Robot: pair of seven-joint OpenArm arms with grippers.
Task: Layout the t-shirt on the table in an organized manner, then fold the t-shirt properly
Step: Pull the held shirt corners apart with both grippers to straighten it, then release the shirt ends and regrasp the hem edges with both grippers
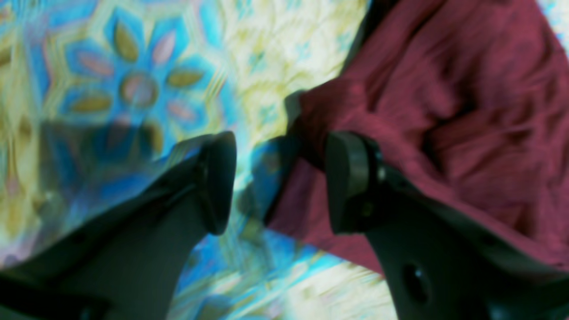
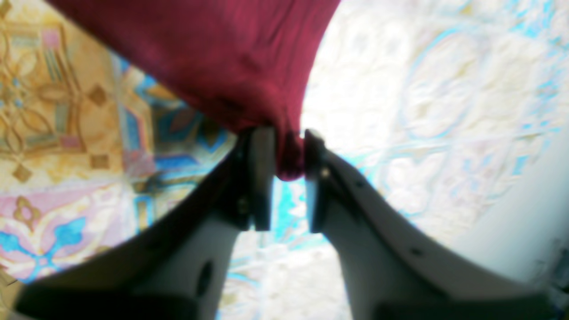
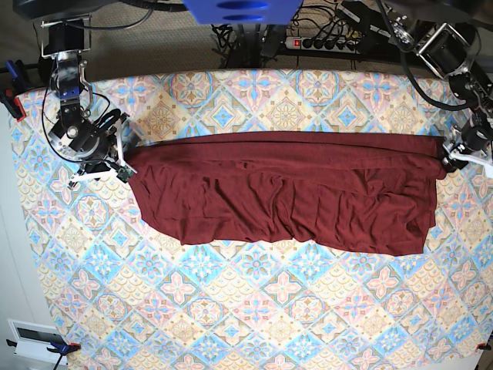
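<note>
The maroon t-shirt (image 3: 285, 193) lies stretched in a long band across the table (image 3: 231, 308), with wrinkles along its near half. In the base view my left gripper (image 3: 454, 154) is at the shirt's right end and my right gripper (image 3: 123, 158) at its left end. In the left wrist view the left gripper (image 1: 280, 151) stands open; the shirt (image 1: 444, 111) lies beside and behind its right finger (image 1: 351, 178), and tablecloth and the shirt's edge show in the gap. The right gripper (image 2: 288, 133) has its jaws parted, with a bunched corner of the shirt (image 2: 222, 58) still between them.
A power strip (image 3: 331, 42) and cables lie behind the table's far edge. Clamps (image 3: 9, 104) hold the cloth at the left edge. A white box (image 3: 31, 335) sits off the table's near left corner. Patterned tablecloth extends in front of the shirt.
</note>
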